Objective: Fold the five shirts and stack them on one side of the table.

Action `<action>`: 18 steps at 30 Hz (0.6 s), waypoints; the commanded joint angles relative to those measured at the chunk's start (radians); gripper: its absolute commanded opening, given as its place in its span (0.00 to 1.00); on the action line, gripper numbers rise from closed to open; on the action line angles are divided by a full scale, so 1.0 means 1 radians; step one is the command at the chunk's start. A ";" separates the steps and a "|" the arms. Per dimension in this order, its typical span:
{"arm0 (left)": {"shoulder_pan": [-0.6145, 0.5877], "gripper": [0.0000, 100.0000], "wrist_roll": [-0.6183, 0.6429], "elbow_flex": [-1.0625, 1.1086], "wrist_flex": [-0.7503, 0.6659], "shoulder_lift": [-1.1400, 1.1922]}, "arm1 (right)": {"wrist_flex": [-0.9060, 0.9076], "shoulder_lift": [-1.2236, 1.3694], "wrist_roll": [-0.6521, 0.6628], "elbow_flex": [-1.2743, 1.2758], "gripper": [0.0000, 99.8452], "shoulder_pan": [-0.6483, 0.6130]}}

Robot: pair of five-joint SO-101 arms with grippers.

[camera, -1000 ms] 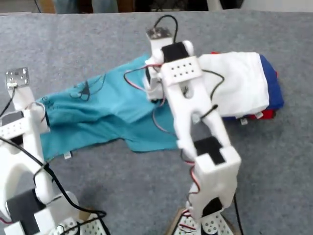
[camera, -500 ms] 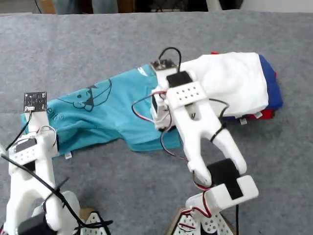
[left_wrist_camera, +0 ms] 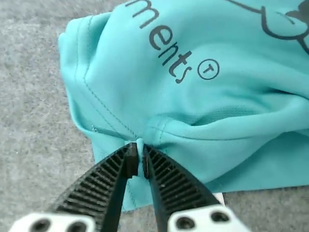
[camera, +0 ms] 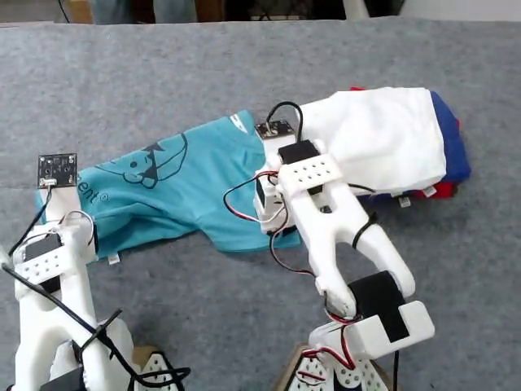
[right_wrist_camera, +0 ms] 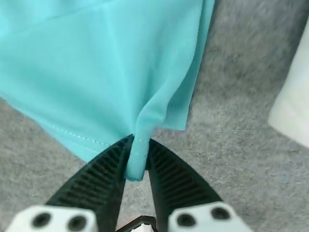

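High view: the white plastic right arm (camera: 326, 212) lies across the right end of the teal cloth shirt with dark print (camera: 179, 191) and covers the hem there. A folded white cloth shirt (camera: 383, 134) tops the stack. The blue shirt (camera: 457, 151) and red shirt (camera: 444, 192) under it show as edges only, so their folds cannot be judged. The small white tag (camera: 111, 259) at the teal shirt's hem is too small to read. The white plastic left arm (camera: 57, 277) has its base cut by the lower edge.

Left wrist view: the dark print runs off the frame.

Right wrist view: a pale cloth (right_wrist_camera: 294, 96) is cut by the frame edge.
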 commanded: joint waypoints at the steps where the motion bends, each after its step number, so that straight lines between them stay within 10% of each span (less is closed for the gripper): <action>1: -0.005 0.03 -0.008 -0.002 -0.011 -0.015 | -0.012 -0.042 0.003 0.004 0.01 0.012; 18: -0.096 0.03 -0.009 0.105 -0.167 -0.026 | -0.058 -0.042 0.006 0.007 0.01 0.043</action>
